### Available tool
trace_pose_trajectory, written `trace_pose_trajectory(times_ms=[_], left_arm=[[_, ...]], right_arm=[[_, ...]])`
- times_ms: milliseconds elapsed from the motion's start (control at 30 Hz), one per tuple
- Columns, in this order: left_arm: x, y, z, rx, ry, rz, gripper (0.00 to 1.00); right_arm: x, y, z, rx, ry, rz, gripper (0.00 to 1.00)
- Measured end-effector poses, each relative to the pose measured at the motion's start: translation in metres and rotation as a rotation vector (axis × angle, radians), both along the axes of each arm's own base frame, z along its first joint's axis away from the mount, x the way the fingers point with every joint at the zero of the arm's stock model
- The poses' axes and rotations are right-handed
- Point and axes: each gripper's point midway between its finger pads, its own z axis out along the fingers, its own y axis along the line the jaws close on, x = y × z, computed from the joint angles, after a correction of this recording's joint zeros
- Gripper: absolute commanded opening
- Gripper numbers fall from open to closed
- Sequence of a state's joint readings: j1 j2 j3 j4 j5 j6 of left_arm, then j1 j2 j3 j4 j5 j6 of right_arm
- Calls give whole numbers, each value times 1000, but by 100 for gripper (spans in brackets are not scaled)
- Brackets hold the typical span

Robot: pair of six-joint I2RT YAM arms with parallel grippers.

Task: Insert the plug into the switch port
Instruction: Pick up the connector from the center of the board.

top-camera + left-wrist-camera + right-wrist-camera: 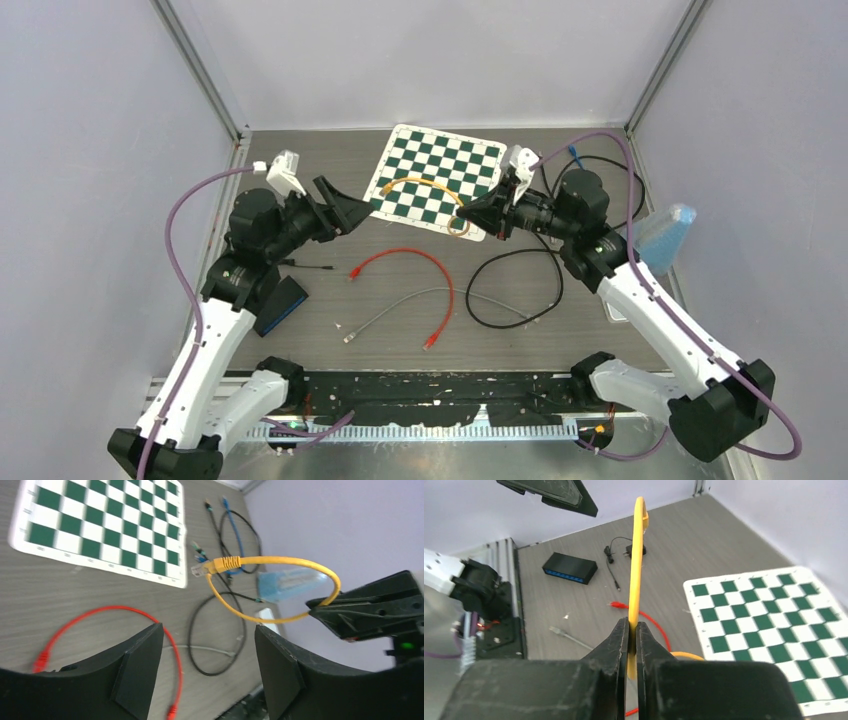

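My right gripper point(468, 216) is shut on a yellow network cable point(425, 181) and holds it in the air above the chessboard mat's near edge. In the right wrist view the cable point(638, 555) rises straight up from between the shut fingertips point(633, 630). In the left wrist view the cable point(280, 560) makes a loop, with its clear plug point(200, 570) hanging free at the left end. My left gripper point(350, 208) is open and empty, facing the plug from the left point(207, 665). The black switch point(282, 305) with blue ports lies by the left arm point(570, 567).
A green-and-white chessboard mat point(440, 175) lies at the back centre. Red point(420, 258), grey point(400, 305) and black point(515, 290) cables lie loose on the table. A blue cable point(235, 525) and a blue translucent bag point(665, 235) are at the right.
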State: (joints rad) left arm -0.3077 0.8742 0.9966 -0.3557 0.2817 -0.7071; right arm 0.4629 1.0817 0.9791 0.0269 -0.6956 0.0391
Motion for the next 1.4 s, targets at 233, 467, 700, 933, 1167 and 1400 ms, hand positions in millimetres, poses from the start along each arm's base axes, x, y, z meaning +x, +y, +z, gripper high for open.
trace_pose_trajectory(times_ms=[233, 467, 700, 933, 1167, 1400], left_arm=[[-23, -22, 5, -215, 67, -108, 75], [-27, -30, 19, -352, 66, -153, 76], [-22, -41, 16, -511, 99, -215, 81], [-23, -46, 41, -639, 22, -290, 80], [-24, -48, 53, -711, -13, -339, 83], [-27, -47, 59, -750, -32, -356, 80]], right_arm=[[-18, -9, 2, -81, -385, 78, 5], [-42, -13, 1, -124, -700, 142, 5], [-49, -21, 10, -103, -903, 78, 5], [-49, -26, 24, -66, -978, 18, 5], [-47, -30, 38, -7, -1009, -40, 5], [-47, -28, 41, 41, -987, -42, 5]])
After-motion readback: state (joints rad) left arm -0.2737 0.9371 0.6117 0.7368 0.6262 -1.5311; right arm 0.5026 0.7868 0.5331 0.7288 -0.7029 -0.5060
